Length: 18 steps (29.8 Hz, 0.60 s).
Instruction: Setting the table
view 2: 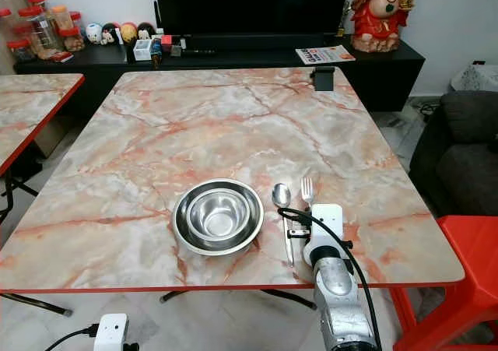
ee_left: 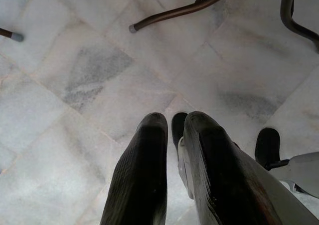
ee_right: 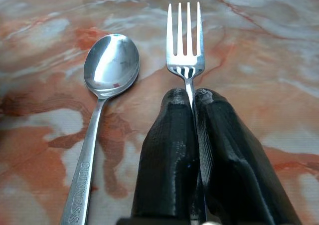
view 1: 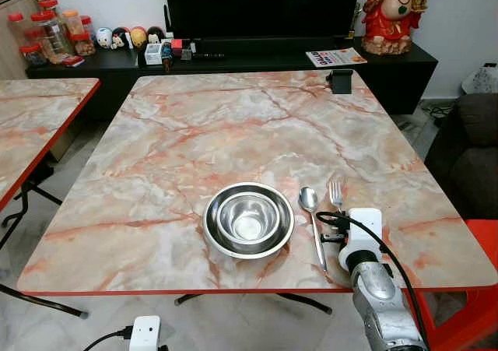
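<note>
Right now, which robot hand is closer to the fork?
Right. The right gripper is shut on the fork, beside the spoon. The left gripper hangs low over the floor, below the table.

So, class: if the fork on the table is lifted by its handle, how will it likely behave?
The fork looks like thin polished metal, so probably stiff and light. Its smooth handle may slip, since the right tool pinches only a narrow stem. Lying flat beside the spoon, it would likely slide rather than roll if pushed.
</note>
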{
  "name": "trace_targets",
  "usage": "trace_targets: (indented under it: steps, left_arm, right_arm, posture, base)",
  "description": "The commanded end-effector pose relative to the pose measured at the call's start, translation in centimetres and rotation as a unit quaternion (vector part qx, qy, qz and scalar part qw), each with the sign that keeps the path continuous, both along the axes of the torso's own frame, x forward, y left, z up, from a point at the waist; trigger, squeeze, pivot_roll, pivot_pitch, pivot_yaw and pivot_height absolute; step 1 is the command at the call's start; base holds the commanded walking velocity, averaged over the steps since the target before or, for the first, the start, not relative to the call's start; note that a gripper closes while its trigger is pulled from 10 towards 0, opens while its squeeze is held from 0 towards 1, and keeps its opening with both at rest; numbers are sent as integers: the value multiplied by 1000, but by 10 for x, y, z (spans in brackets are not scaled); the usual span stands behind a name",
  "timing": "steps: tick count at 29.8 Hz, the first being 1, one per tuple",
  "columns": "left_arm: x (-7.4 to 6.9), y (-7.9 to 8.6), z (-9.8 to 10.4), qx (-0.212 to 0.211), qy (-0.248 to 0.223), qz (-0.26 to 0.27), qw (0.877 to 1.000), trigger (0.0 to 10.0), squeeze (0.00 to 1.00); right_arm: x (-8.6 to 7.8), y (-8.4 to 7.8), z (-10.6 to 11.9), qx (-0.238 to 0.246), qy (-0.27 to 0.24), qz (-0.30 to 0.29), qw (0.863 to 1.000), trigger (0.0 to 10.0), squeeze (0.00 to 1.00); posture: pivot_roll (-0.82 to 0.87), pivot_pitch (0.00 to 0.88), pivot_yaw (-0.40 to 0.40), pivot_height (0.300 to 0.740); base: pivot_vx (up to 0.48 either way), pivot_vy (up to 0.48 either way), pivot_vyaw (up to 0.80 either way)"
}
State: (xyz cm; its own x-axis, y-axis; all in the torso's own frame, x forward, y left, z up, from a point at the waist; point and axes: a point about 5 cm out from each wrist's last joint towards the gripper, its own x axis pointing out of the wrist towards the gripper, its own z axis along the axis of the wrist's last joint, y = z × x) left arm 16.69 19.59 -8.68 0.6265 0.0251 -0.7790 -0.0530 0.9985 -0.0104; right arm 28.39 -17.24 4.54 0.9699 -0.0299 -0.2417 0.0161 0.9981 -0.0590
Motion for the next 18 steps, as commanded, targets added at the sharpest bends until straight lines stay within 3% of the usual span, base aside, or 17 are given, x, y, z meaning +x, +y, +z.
trace_targets:
  steps: [1,18]
  left_arm:
    - [-1,2,-1,1,10,0,1000,10000,0]
    - [-2,2,-1,-1,13,-1,1000,10000,0]
  right_arm:
    - [0,1,-4,-1,9,1,1000,10000,0]
    - [0,-6,-8,0,15,-19,1000,10000,0]
  posture:
    - [-73,0,35,740]
    - [-70,0,37,740]
  base:
    - [0,0,0]
    - [0,0,0]
